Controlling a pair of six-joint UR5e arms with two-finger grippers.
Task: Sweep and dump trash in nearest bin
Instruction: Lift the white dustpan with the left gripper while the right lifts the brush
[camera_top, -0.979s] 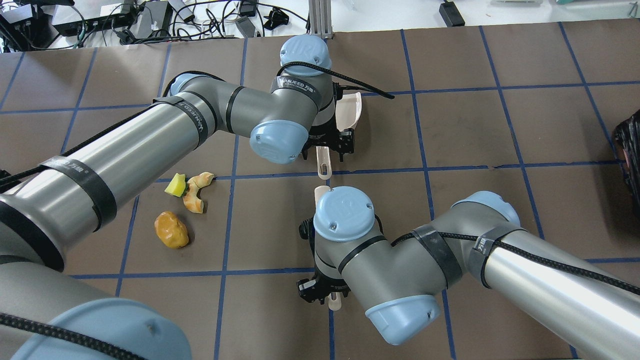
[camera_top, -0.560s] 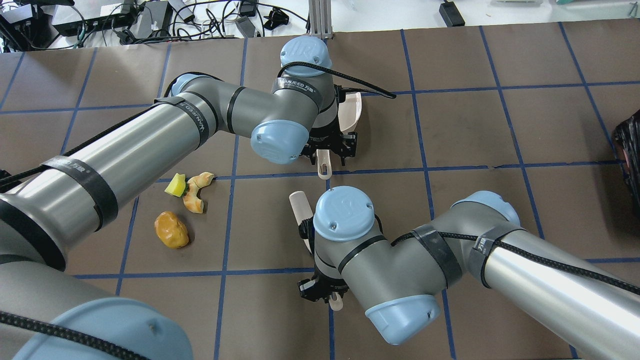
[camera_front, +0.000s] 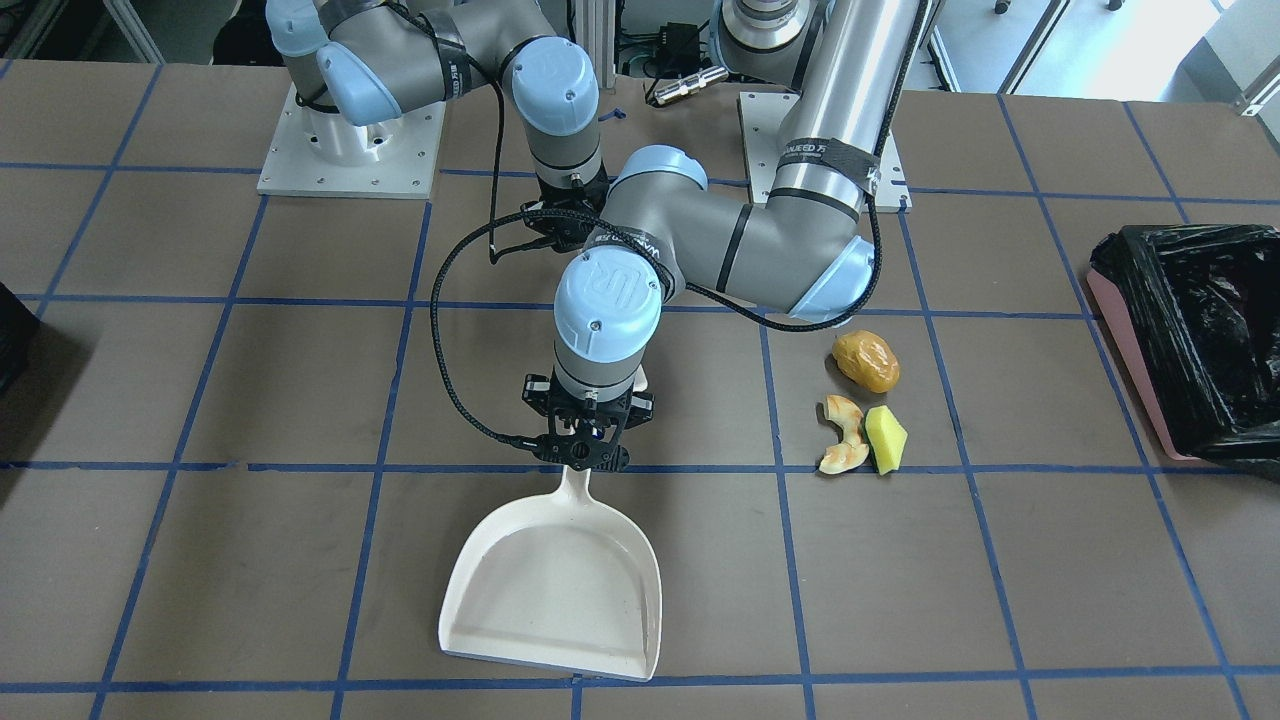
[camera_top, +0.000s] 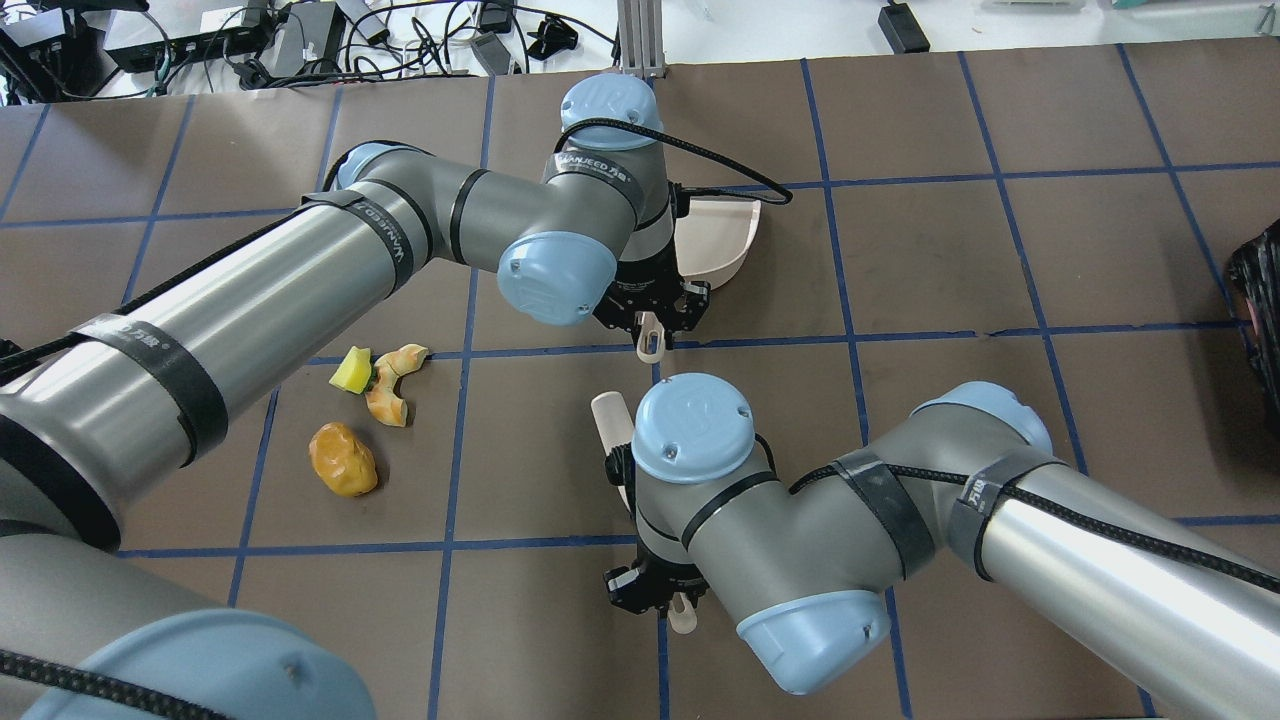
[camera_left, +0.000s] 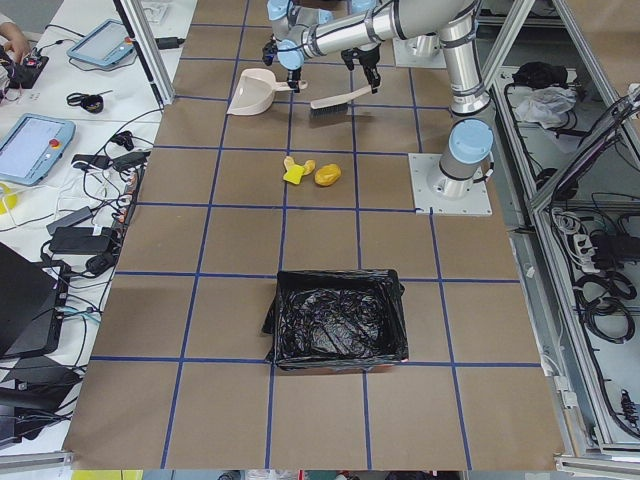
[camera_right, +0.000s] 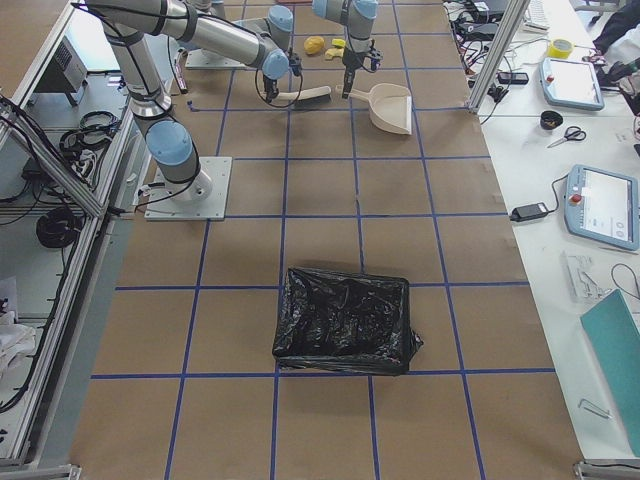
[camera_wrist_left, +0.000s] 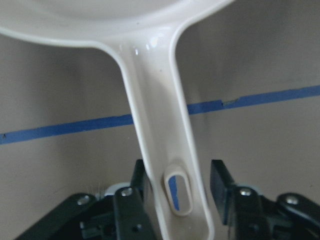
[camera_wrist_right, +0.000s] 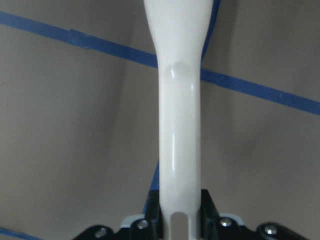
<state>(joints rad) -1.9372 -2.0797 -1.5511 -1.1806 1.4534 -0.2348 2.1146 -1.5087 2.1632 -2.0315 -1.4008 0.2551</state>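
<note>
The trash lies together on the brown table: a glossy brown-orange lump (camera_top: 343, 460) (camera_front: 866, 360), a curved tan peel (camera_top: 392, 385) (camera_front: 842, 435) and a yellow-green wedge (camera_top: 351, 371) (camera_front: 885, 438). My left gripper (camera_top: 650, 318) (camera_front: 582, 445) is shut on the handle of a cream dustpan (camera_front: 555, 590) (camera_top: 715, 240), well right of the trash in the overhead view. My right gripper (camera_top: 660, 592) is shut on the handle of a cream brush (camera_top: 607, 415) (camera_wrist_right: 180, 125). The pink bin with its black bag (camera_front: 1200, 330) (camera_left: 340, 320) stands beyond the trash, on my left.
A second black-bagged bin (camera_top: 1260, 300) (camera_right: 345, 320) stands at the table's right end. Both arms reach toward the table's middle, the left wrist above the right in the overhead view. Blue tape lines grid the table (camera_top: 1000, 250). Cables and devices lie beyond the far edge.
The left gripper has turned the dustpan, so more of its pan shows. The right gripper has shifted slightly toward me, and the brush's far end has swung left.
</note>
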